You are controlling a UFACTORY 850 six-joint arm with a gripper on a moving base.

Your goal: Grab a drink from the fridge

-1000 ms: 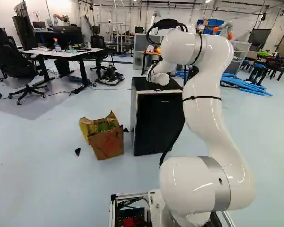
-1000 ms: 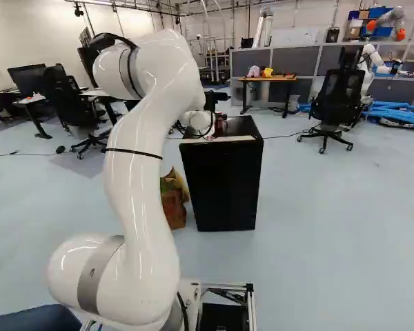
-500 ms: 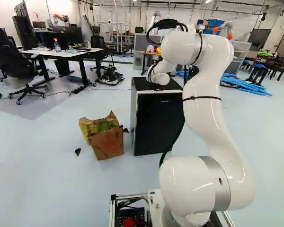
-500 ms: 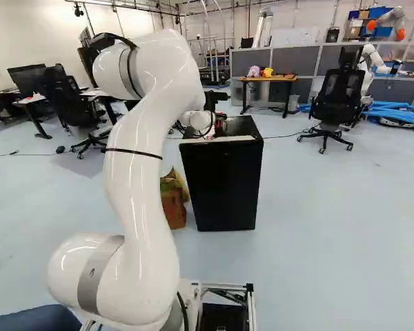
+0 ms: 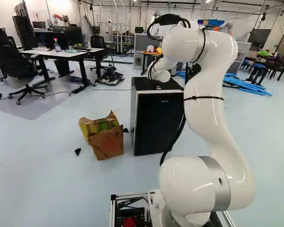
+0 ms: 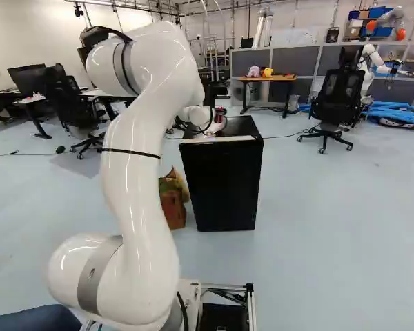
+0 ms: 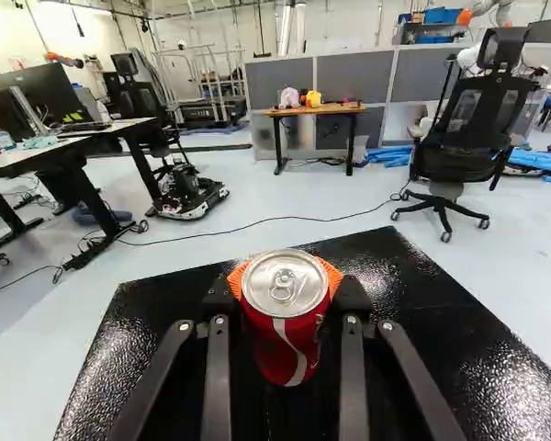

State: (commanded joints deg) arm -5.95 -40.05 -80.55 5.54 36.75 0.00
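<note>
Okay, red can [image 7: 298, 351] is out of the fridge [image 6: 224, 186], upright over its black top; can't tell if the base touches or hangs just above. End effector [image 7: 285, 281] is clamped on it, orange pads [image 7: 333, 274] pressing from two sides up near the rim. Tab lies flat and the lid looks sealed, so I'd treat it as full: fairly heavy for its size, firm while pressurised, but thin-walled. It'll dent if I over-squeeze. If it's chilled, expect a wet film and some slip on smooth metal. Grip is high, so the weight sits below the pads and could swing; mid-body would be my pick if I ever re-grab. For now I'd hold moderate force, keep it vertical, lift clear, no jerks. Fridge door looks closed, nothing to do there. Cardboard box [image 5: 106, 143] sits beside the fridge, office chair [image 7: 468, 129] well beyond. Grab looks basically done; carry's the risk.
</note>
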